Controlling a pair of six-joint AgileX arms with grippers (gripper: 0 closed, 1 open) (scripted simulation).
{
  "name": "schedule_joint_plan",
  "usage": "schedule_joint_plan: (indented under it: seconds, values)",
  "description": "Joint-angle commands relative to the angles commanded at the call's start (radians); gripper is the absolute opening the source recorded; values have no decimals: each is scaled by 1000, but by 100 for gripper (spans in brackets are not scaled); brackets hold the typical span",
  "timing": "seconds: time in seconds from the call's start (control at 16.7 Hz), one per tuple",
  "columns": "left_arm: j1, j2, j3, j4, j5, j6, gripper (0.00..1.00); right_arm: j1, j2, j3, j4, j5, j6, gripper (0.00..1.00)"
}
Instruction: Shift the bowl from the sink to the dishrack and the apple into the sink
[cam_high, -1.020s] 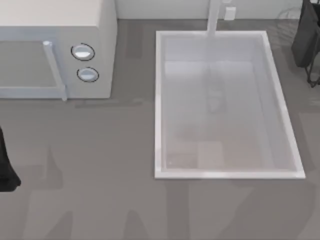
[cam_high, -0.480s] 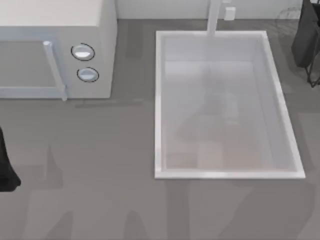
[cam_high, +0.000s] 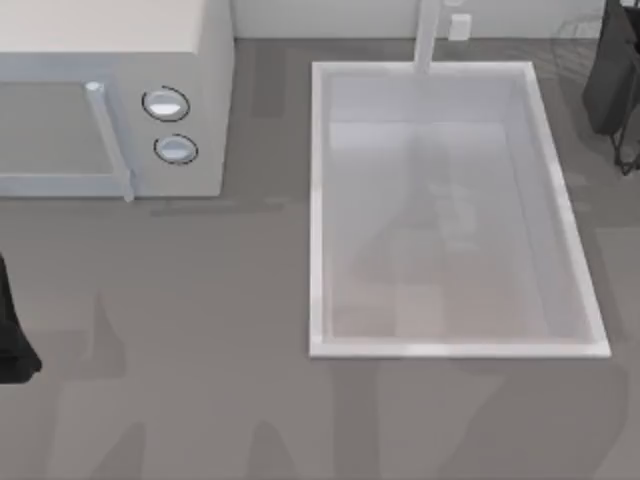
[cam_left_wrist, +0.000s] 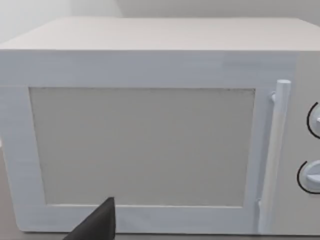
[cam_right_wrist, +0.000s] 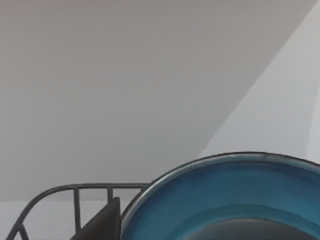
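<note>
At the worktop's far right corner, the right arm (cam_high: 612, 70) hangs over the faint wire dishrack (cam_right_wrist: 75, 197); its wrist view has the blue bowl (cam_right_wrist: 225, 195) just beside the rack's rail, apparently carried there for setting down, though whether the right claw grips it cannot be told. The white sink (cam_high: 320, 200) stands bare. The left arm (cam_high: 12, 330) waits at the worktop's left edge, facing the microwave (cam_left_wrist: 150, 125), its claw's state likewise unclear.
</note>
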Motion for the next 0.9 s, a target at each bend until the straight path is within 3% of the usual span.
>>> schedule_joint_plan:
  seconds: [0.54,0.9]
  values:
    - [0,0,0,0,0,0,100,110,-383,-301,-261,45,-14,100]
    - [0,0,0,0,0,0,100,186,-879,-539,-465,106,-18,100]
